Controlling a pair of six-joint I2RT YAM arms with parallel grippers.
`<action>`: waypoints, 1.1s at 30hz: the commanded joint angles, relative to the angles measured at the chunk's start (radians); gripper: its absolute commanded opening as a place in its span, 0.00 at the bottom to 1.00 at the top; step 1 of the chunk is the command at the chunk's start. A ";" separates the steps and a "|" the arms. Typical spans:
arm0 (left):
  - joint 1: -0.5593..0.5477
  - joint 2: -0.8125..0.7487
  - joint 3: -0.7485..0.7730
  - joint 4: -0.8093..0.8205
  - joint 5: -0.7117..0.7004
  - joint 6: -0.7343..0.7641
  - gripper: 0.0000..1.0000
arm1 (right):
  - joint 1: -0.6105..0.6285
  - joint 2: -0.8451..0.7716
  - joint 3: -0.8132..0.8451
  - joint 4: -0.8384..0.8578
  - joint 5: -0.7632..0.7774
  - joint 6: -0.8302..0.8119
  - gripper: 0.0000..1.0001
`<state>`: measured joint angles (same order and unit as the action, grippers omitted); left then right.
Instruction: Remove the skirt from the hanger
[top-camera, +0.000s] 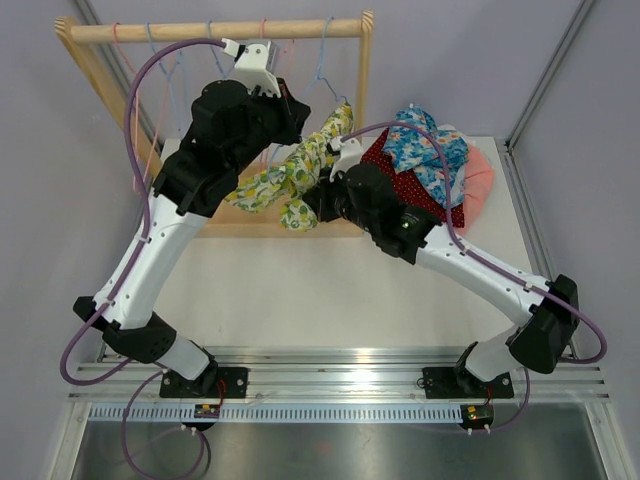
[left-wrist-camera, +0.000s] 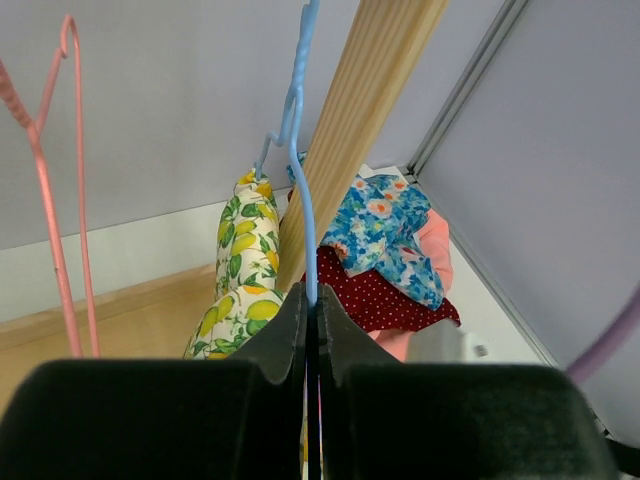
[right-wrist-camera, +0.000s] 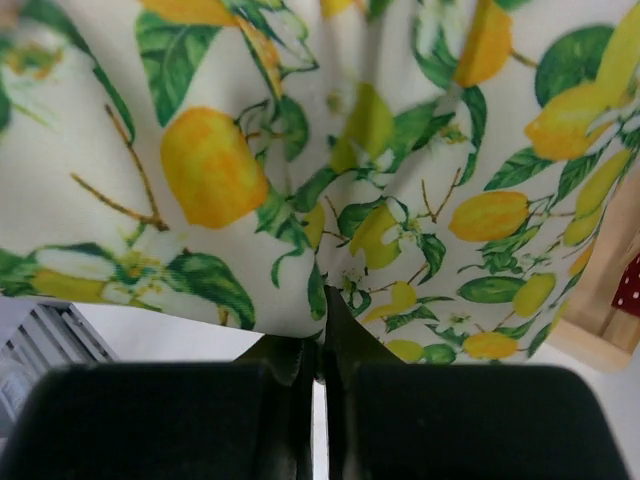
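Wooden rack (top-camera: 215, 30) stands at the far edge of the table (top-camera: 300, 290). Lemon-print skirt (top-camera: 290, 178) hangs below its rail, right of centre, drawn slantwise away from the rack. Blue hanger (left-wrist-camera: 298, 150) sits beside the rack's right post, its wire clamped in the left gripper (left-wrist-camera: 312, 300), likely to steady it. In front of the rack, the right gripper (right-wrist-camera: 322, 340) is clenched on the skirt's lower edge, placed to pull the fabric free.
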<state>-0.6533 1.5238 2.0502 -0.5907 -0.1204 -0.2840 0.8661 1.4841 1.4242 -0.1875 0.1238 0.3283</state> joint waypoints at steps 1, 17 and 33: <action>-0.008 -0.089 0.013 0.051 -0.022 0.029 0.00 | 0.007 -0.039 -0.202 0.032 0.036 0.035 0.00; -0.008 -0.154 -0.025 0.029 -0.104 0.066 0.00 | 0.013 -0.426 -0.414 -0.161 0.384 0.068 0.00; -0.008 -0.205 -0.133 0.011 -0.107 0.072 0.00 | -0.585 0.007 0.494 -0.168 0.212 -0.167 0.00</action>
<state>-0.6579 1.3308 1.9194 -0.6342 -0.2173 -0.2180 0.3527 1.4025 1.7386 -0.3805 0.3885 0.1764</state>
